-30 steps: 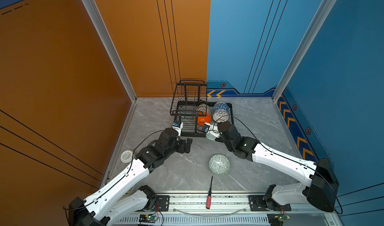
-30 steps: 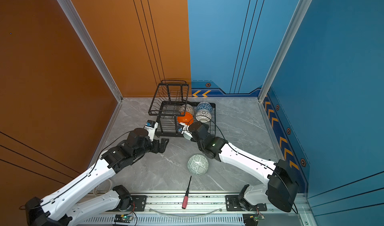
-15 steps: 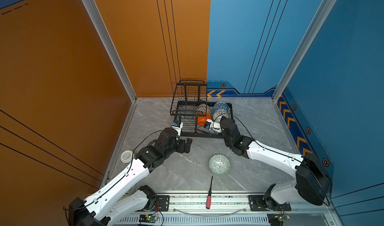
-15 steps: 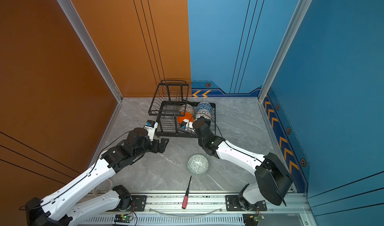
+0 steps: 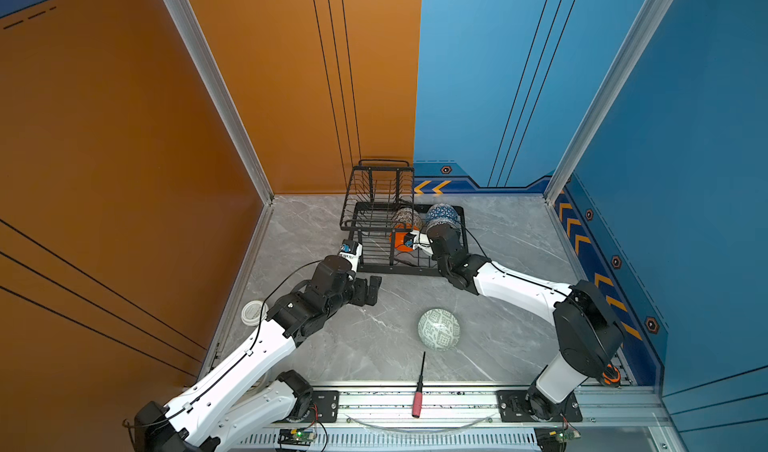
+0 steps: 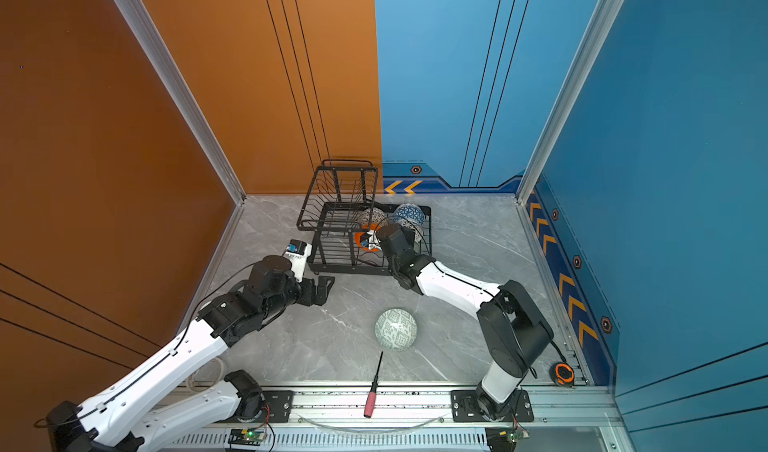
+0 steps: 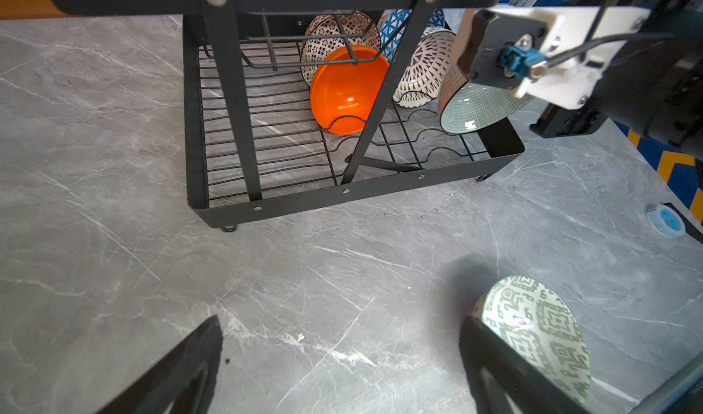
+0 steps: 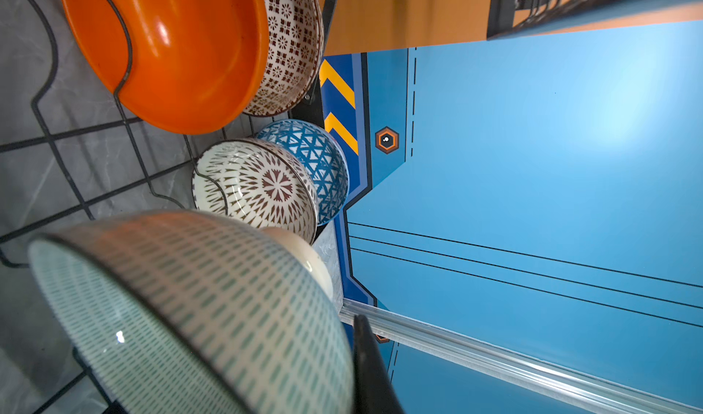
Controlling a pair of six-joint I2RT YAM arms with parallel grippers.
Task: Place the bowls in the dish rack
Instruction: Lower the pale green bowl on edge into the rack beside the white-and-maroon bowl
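The pale mint green bowl point(image 7: 480, 108), pinched in my right gripper point(image 5: 424, 243), tilts on edge to fit the dish rack point(image 7: 342, 194) slots; my left gripper point(image 7: 341, 319) gapes empty.

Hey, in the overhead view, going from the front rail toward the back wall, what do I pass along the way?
Red-handled screwdriver → grey-green patterned bowl → left gripper, jaws open → dish rack.

Bowls point(image 7: 344, 88) crowd the dish rack's point(image 7: 342, 195) right end; another bowl point(image 5: 439, 328) lies on the table point(image 5: 353, 346) before it.
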